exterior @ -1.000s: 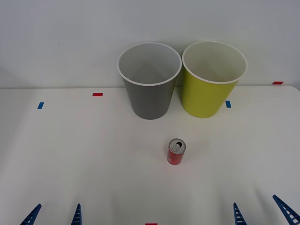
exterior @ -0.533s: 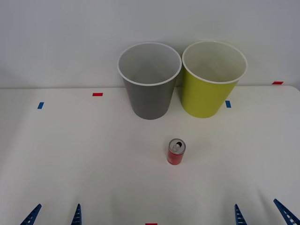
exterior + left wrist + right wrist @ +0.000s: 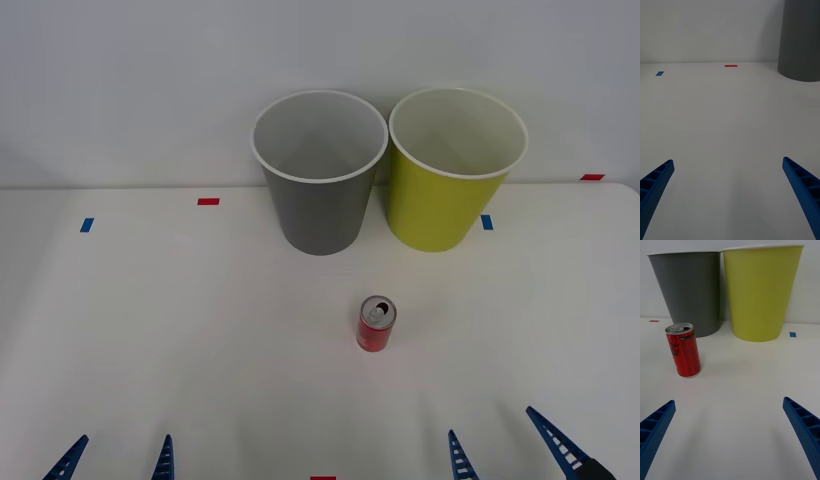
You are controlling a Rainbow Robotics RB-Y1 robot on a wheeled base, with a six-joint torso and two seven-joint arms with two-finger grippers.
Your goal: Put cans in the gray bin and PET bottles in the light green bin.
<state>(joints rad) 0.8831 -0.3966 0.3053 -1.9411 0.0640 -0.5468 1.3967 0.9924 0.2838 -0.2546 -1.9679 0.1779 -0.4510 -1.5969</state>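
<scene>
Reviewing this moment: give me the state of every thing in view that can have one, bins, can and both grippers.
red can: upright on the table, pull-tab opening open, not held.
gray bin: upright, nothing seen inside.
light green bin: upright beside the gray bin, nothing seen inside.
right gripper: open, low over the table, short of the can.
left gripper: open, at the near table edge, holding nothing.

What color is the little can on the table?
The can is red with a silver top, seen best in the right wrist view.

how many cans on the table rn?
1. The red drink can stands upright on the table, in front of the gray bin and the light green bin. Bin bottoms aren't fully visible.
</scene>
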